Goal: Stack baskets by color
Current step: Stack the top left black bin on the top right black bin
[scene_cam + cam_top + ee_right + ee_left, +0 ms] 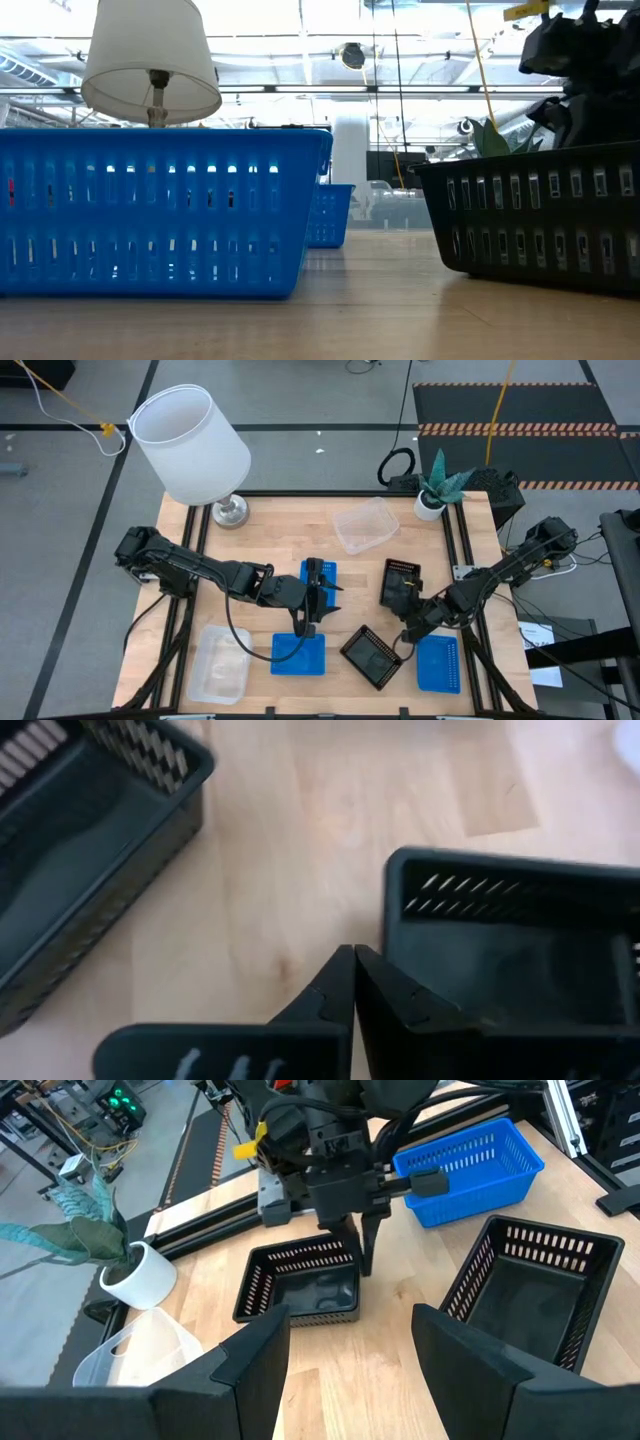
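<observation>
Two black baskets rest on their bottoms on the wooden table: one right of middle [400, 582] and one nearer, turned askew [372, 656]. Blue baskets sit at the middle [320, 573], near middle [300, 653] and near right [438, 663]. Clear baskets lie far [365, 525] and near left [220, 665]. My right gripper [353, 965] is shut, its tips close beside the near corner of the farther black basket [520, 940]. My left gripper [325, 600] hangs open above the middle blue baskets with nothing between its fingers. My right gripper comes slanting down from the table's right with its shut fingers [365, 1250] just outside a corner of the farther black basket's wall [395, 890]. I cannot tell whether they touch it. The basket sits flat on the table.
A white lampshade on a metal base [190, 445] stands at the far left corner. A small potted plant [435, 490] stands at the far right. Bare wood shows between the two black baskets [290, 870].
</observation>
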### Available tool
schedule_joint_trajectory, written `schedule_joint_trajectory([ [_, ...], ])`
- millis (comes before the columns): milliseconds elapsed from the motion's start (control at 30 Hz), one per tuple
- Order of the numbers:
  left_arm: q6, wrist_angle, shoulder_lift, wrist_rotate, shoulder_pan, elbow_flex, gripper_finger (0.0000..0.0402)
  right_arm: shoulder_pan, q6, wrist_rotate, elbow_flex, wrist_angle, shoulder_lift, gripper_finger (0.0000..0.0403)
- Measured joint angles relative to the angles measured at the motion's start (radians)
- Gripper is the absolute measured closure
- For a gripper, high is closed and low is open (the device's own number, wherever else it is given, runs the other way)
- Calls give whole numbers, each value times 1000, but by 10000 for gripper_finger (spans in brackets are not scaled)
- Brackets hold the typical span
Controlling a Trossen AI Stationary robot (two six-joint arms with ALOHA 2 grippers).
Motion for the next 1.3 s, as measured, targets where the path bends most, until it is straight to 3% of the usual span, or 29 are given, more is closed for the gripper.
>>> schedule_joint_trajectory([
  [267,0,0,0,0,0,0,188,2,8,-62,0,-17,-6,399],
  [600,7,0,0,0,0,0,188,-39,-9,67,0,10,-65,399],
  [867,33,19,0,0,0,0,188,-297,-131,44,2,-18,-66,399],
  [1067,48,18,0,0,0,0,188,-441,-186,3,26,-151,-67,399],
  [1300,58,18,0,0,0,0,188,-626,-391,-216,26,-123,-46,399],
])
